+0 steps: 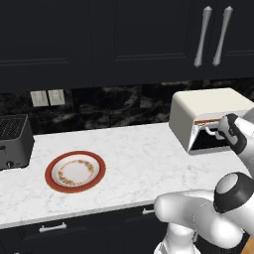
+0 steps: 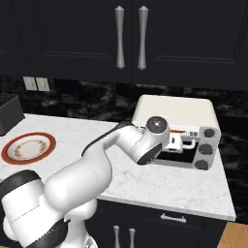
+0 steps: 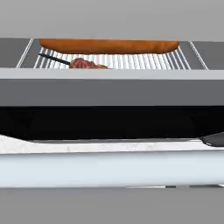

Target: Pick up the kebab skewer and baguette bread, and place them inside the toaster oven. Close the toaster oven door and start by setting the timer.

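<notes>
Left base view: camera behind the arm on its left, high, facing forward and down over the bench (image 1: 129, 163); the plate (image 1: 75, 171) sits left of centre, the toaster oven (image 1: 208, 116) far right.

Right base view: camera behind on the right, same downward aim; the toaster oven (image 2: 177, 128) sits right of centre, the plate (image 2: 28, 147) at the left edge. Both share bench, plate, oven and the dark cabinets above.

Hand view: very close, low, facing straight into the oven mouth, level with the wire rack (image 3: 144, 61); baguette bread (image 3: 109, 45) along the far side, kebab skewer (image 3: 83, 63) nearer.
</notes>
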